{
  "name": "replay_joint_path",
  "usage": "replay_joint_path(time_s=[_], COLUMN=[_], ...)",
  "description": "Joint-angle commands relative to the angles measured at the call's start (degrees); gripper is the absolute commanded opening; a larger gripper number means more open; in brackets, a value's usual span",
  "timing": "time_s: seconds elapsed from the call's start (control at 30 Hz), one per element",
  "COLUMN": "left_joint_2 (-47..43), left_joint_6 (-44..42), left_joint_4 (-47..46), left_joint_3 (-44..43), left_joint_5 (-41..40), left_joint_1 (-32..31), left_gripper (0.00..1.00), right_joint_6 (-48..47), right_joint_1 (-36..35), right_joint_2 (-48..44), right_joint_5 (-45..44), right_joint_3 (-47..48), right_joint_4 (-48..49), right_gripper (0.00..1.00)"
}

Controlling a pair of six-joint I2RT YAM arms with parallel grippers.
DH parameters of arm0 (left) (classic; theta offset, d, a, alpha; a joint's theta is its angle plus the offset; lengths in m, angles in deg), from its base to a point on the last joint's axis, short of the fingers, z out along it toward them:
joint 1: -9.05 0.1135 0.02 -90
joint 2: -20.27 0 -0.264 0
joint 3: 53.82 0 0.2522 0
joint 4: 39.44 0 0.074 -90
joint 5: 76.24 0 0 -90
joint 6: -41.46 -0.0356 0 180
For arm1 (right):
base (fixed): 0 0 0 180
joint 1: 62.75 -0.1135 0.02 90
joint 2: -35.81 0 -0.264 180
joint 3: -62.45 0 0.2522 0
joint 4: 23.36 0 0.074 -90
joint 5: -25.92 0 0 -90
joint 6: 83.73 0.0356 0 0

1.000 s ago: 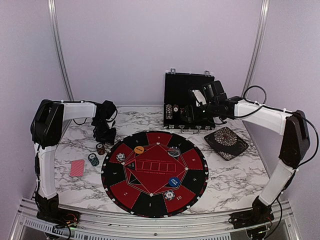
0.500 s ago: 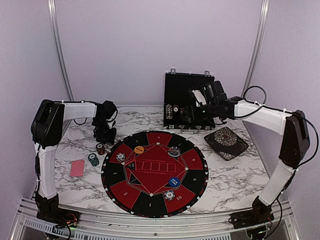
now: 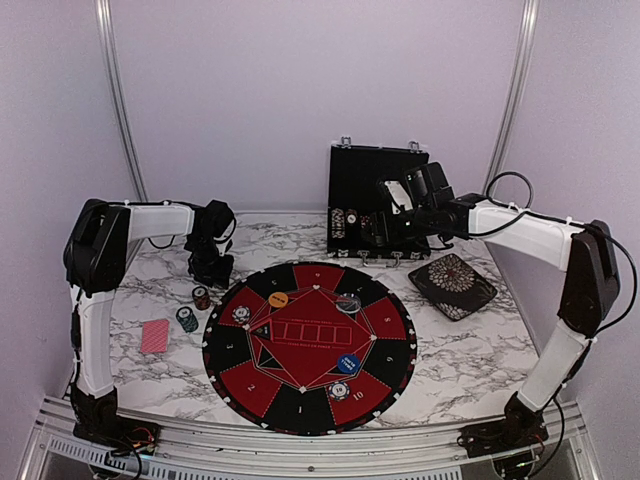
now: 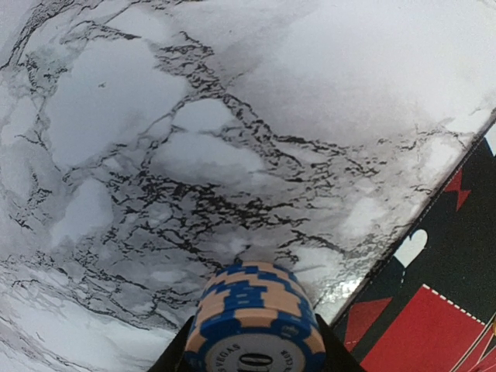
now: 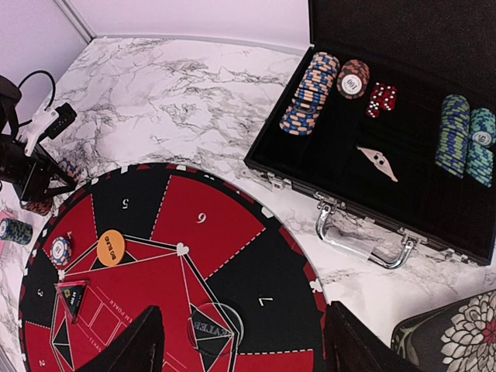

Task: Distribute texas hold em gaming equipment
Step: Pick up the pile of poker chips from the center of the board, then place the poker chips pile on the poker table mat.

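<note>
My left gripper (image 4: 252,353) is shut on a small stack of blue-and-peach poker chips (image 4: 256,306), low over the marble beside the mat's left rim. From above, this gripper (image 3: 211,266) sits just behind a red chip stack (image 3: 201,297), a teal chip stack (image 3: 187,318) and red-backed cards (image 3: 154,336). My right gripper (image 5: 248,349) is open and empty, hovering over the mat's far side near a clear dealer disc (image 5: 211,329). An orange disc (image 3: 278,299), a blue disc (image 3: 349,364) and white chips (image 3: 241,314) lie on the mat.
The round red-and-black mat (image 3: 300,405) fills the table's middle. An open black case (image 5: 418,194) at the back holds more chip stacks (image 5: 310,93) and red dice (image 5: 381,97). A black patterned dish (image 3: 452,285) sits at the right.
The left jaws have closed tighter onto the chip stack. Both arms have stayed almost in place.
</note>
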Motion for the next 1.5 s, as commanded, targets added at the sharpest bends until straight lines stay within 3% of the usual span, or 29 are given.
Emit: replay_joint_path(time_s=[0.0, 0.93, 1.47], left_joint_2=[0.94, 0.46, 2.7], left_joint_6=[-0.66, -1.11, -0.61], left_joint_4=[0.23, 1.17, 5.53], left_joint_3=[-1.27, -5.4, -13.43], left_joint_5=[-0.74, -1.5, -1.08], left_joint_1=[-0.37, -1.66, -6.36], left_gripper=[0.36, 0.35, 0.35], right_joint_6=[0.27, 0.29, 0.47], right_joint_1=[0.6, 0.61, 0.65], right_joint_2=[-0.94, -0.42, -0.71], right_joint_5=[-0.13, -0.3, -1.61], right_joint_3=[0.5, 0.47, 0.28], right_joint_4=[0.04, 0.04, -0.56], right_gripper=[0.68, 0.68, 0.68])
